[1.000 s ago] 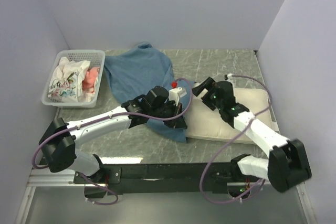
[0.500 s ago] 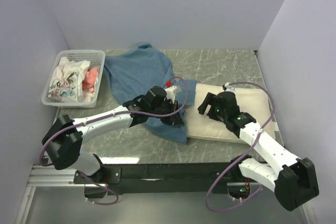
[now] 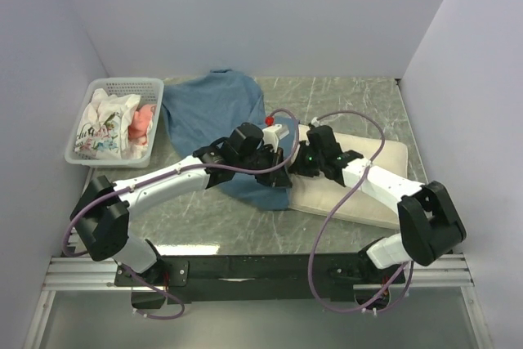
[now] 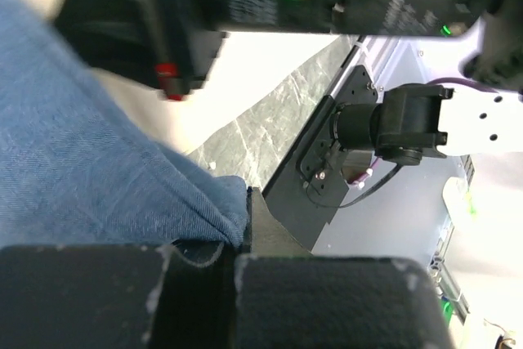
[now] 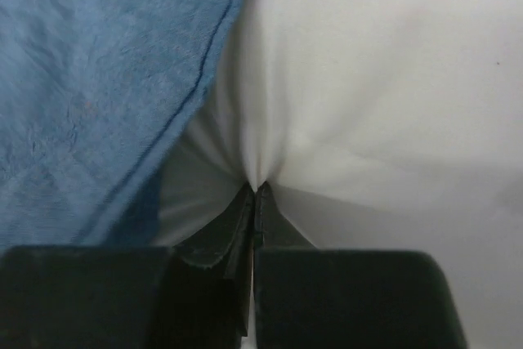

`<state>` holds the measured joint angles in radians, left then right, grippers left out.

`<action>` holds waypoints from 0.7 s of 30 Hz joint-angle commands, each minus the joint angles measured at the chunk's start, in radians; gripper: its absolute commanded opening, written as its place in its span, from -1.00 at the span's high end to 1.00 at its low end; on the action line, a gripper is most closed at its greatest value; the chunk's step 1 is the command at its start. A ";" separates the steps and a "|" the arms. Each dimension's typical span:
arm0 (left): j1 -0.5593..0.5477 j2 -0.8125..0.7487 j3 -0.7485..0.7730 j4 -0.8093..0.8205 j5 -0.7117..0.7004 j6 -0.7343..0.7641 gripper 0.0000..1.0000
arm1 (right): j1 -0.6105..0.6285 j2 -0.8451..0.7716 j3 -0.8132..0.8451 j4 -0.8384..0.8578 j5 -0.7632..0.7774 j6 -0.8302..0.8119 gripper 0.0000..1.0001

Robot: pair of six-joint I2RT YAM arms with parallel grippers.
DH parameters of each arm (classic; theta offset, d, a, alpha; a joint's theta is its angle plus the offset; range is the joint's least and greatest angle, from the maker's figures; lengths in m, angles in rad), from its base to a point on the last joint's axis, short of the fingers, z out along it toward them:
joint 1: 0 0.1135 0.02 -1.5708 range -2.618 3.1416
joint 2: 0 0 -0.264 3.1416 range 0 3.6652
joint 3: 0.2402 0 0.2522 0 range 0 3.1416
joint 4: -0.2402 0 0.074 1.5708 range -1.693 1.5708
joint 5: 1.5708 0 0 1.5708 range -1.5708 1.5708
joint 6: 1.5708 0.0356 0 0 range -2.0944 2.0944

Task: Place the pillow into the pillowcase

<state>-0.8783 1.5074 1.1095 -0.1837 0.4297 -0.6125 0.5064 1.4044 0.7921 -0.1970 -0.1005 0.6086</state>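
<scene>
You have one pillow (image 3: 364, 179) and one pillowcase (image 3: 211, 110) on the grey marbled table (image 3: 343, 94). The cream pillow lies flat on the right half, plain face up, its long side running toward the right wall. The muted-blue pillowcase is spread in wrinkles left of it, reaching back toward the rear wall, with its near corner touching the pillow's left end.

Both of your arms meet at that seam. Your left gripper (image 4: 245, 217) has its fingers pressed together on the pillowcase's hem, the blue cloth (image 4: 90, 161) draping away from them. Your right gripper (image 5: 254, 192) is pinching a fold of the pillow's cover (image 5: 368, 79), with the fabric puckered into its closed tips. The blue hem (image 5: 98, 79) sits just beside that pinch.

The two wrists crowd each other closely, and purple cables loop over the pillow. One white slotted basket (image 3: 122, 85) stands at the far left, well apart, holding a white floral cloth (image 3: 100, 130) and a pink one (image 3: 144, 120).
</scene>
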 commanded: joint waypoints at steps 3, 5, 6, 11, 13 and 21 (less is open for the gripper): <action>-0.002 -0.021 0.053 -0.045 0.043 0.066 0.96 | -0.023 -0.030 0.114 0.134 -0.156 0.198 1.00; -0.004 -0.035 0.032 -0.037 0.049 0.066 0.95 | -0.040 -0.064 0.151 0.146 -0.157 0.232 1.00; -0.004 -0.038 0.006 -0.034 0.049 0.063 0.95 | -0.045 -0.073 0.163 0.137 -0.150 0.256 1.00; -0.005 -0.093 -0.109 0.021 0.032 0.027 0.96 | -0.052 -0.154 0.162 0.162 -0.084 0.316 1.00; -0.005 -0.119 -0.178 0.044 0.003 -0.001 0.95 | -0.052 -0.169 0.151 0.177 -0.076 0.330 1.00; -0.004 -0.275 -0.269 0.081 -0.069 -0.093 0.78 | 0.021 -0.145 -0.019 0.349 -0.054 0.398 1.00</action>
<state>-0.8787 1.3231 0.8482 -0.1577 0.3931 -0.6495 0.4946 1.2591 0.8066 -0.0486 -0.1673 0.9470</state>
